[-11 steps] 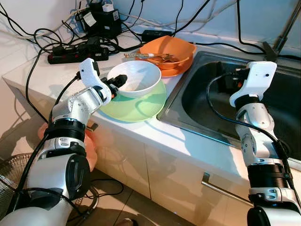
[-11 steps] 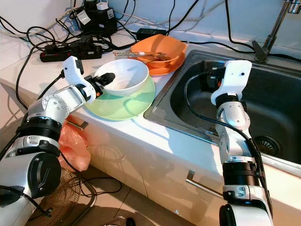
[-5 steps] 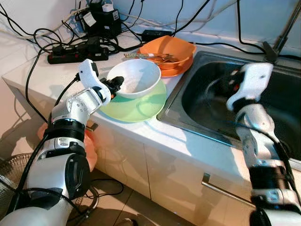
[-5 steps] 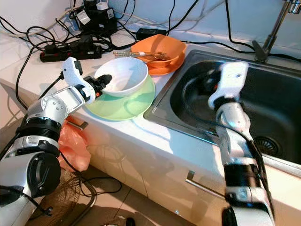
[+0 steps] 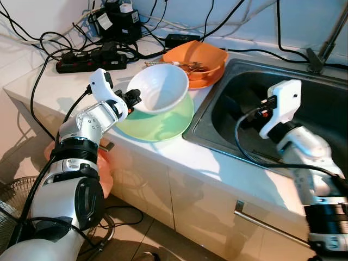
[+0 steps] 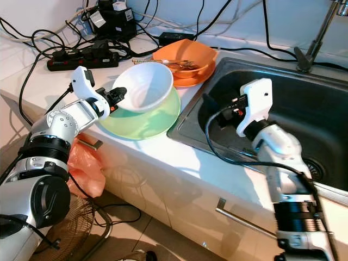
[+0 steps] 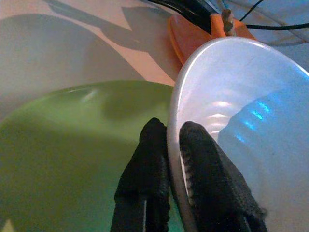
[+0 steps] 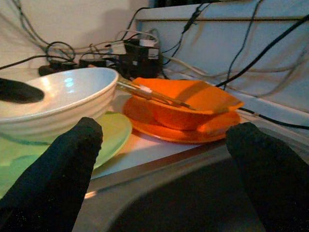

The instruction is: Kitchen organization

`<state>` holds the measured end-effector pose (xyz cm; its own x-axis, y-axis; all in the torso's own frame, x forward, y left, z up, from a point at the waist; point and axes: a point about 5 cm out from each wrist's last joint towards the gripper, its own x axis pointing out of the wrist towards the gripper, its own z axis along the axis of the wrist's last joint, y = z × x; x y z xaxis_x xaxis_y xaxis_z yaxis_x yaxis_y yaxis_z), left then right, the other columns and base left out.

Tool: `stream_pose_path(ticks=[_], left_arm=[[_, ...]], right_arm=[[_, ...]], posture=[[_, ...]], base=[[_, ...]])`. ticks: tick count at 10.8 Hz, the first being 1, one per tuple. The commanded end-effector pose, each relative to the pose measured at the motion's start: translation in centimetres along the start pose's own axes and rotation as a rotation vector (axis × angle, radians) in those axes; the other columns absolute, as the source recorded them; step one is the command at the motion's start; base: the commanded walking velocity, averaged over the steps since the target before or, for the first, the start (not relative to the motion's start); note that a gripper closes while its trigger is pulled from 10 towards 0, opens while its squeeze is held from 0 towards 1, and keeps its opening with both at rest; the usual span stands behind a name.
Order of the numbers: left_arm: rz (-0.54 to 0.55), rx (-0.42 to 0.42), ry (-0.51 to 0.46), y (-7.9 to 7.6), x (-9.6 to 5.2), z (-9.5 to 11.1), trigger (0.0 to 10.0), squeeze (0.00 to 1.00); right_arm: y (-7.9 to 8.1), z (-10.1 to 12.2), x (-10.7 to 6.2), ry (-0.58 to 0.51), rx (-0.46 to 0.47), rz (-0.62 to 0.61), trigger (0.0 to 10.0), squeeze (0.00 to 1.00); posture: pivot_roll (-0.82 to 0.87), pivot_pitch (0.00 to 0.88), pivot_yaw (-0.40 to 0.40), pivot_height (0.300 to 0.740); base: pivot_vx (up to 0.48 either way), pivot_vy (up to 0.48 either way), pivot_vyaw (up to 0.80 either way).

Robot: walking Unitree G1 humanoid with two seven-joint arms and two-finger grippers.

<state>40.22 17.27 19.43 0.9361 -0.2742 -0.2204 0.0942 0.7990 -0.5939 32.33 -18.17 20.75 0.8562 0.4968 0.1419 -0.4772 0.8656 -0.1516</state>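
I'm looking down at a pale countertop with white cabinet fronts below it and a steel sink set into its right side. My left gripper has its 2 black fingers pinched closed on the near rim of the white bowl, one finger inside and one outside. The bowl is tilted, its opening facing up and toward me, and it sits over the green plate, which lies flat near the counter's front edge.

Just behind them, an orange bowl rests on an orange plate, with chopsticks laid across the bowl's rim.

My right gripper is held over the sink basin, fingers spread wide and holding nothing, aimed toward the dishes.

At the back left of the counter, a black power strip and a tangle of black cables run up the pale wall. The base of a faucet stands behind the sink. Below the counter I see an orange bag hanging from a cabinet handle.
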Motion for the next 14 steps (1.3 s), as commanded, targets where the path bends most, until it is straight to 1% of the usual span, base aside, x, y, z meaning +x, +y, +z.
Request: stream_pose_path(ticks=[1,2,4,5,6,7,9,10,11,12,13,14], left_arm=[[0.007,-0.003,-0.001,0.0,0.1,0.1,0.0,0.0],[0.015,0.01,-0.002,0.1,0.0,0.1,0.0,0.0],[0.026,0.017,-0.02,0.3,0.0,0.3,0.0,0.0],[0.029,0.02,-0.027,0.3,0.0,0.4,0.0,0.0],[0.038,0.029,-0.058,0.3,0.0,0.7,0.0,0.0],[0.038,0.043,-0.107,0.0,-0.1,1.4,0.0,0.0],[0.027,0.178,-0.162,-0.8,-0.3,2.1,0.0,0.0],[-0.006,0.25,-0.207,-1.8,-0.4,2.4,0.0,0.0],[-0.038,0.294,-0.256,-2.7,-0.5,2.4,0.0,0.0],[-0.067,0.306,-0.287,-3.3,-0.5,2.3,0.0,0.0],[-0.119,0.418,-0.36,-4.7,-0.9,1.9,0.0,0.0],[-0.15,0.424,-0.383,-5.4,-1.0,1.5,0.0,0.0]], right_arm=[[0.3,0.3,-0.3,0.003,0.004,0.051,10.0,0.0],[0.7,0.4,-0.9,0.03,0.0,0.137,10.0,0.0],[1.1,0.3,-1.4,0.059,0.004,0.218,10.0,0.0],[1.1,0.3,-1.5,0.064,0.004,0.226,10.0,0.0],[1.1,0.2,-1.6,0.069,0.007,0.23,10.0,0.0],[1.2,0.2,-1.6,0.076,0.012,0.235,10.0,0.0],[1.1,0.3,-1.6,0.074,0.023,0.236,10.0,0.0],[1.1,0.4,-1.7,0.069,0.037,0.234,10.0,0.0],[1.1,0.3,-1.7,0.072,0.042,0.235,10.0,0.0],[1.1,0.3,-1.8,0.073,0.047,0.239,10.0,0.0],[1.1,0.3,-1.8,0.068,0.061,0.239,10.0,0.0],[1.1,0.4,-1.7,0.066,0.068,0.237,10.0,0.0]], posture=[[0.01,0.045,0.111,0.74],[0.01,0.044,0.112,0.74],[0.01,0.039,0.114,0.74],[0.01,0.039,0.114,0.74],[0.01,0.038,0.113,0.74],[0.02,0.034,0.113,0.74],[0.01,0.033,0.112,0.74],[0.01,0.033,0.111,0.74],[0.01,0.033,0.11,0.74],[0.01,0.034,0.11,0.74],[0.01,0.033,0.109,0.74],[0.02,0.032,0.109,0.74]], base=[[0.0,0.0,0.0],[0.0,0.0,0.0],[0.0,0.0,0.0],[0.0,0.0,0.0],[0.0,0.0,0.0],[0.0,0.0,0.0],[0.0,0.0,0.0],[0.0,0.0,0.0],[0.0,0.0,0.0],[0.0,0.0,0.0],[0.0,0.0,0.0],[0.0,0.0,0.0]])
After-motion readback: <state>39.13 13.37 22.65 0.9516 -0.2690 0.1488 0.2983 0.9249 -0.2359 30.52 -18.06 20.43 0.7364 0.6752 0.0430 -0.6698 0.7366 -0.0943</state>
